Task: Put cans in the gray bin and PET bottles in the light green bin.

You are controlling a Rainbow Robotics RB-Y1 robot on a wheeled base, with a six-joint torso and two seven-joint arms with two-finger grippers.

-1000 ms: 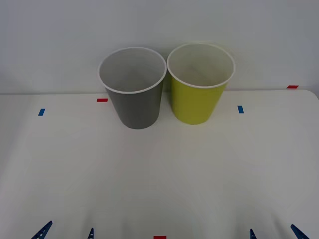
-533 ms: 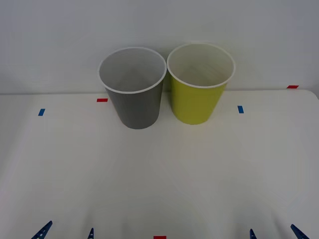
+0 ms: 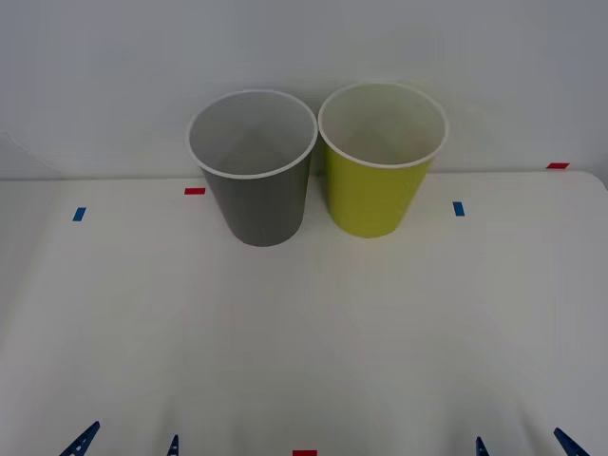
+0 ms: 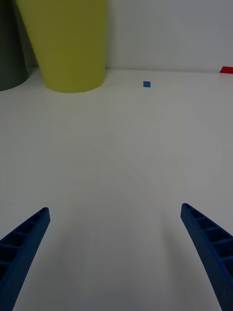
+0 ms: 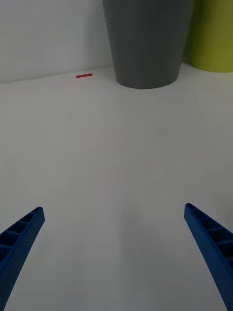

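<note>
At the bench's (image 3: 304, 361) far edge: gray bin (image 3: 255, 190) and light green bin (image 3: 380, 185) standing upright, mouths open for drops; left hand (image 3: 125, 442) and right hand (image 3: 524, 444) idling near, both spread, gripping nothing.

text: none legible | labels: none | surfaces: table marked with red and blue tape

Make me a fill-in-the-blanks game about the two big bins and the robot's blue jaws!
1. The gray bin stands to the ____ of the light green bin.
2. Both bins stand ____ on the table.
3. The left gripper and right gripper have jaws that are ____.

Answers: left; upright; open
</note>
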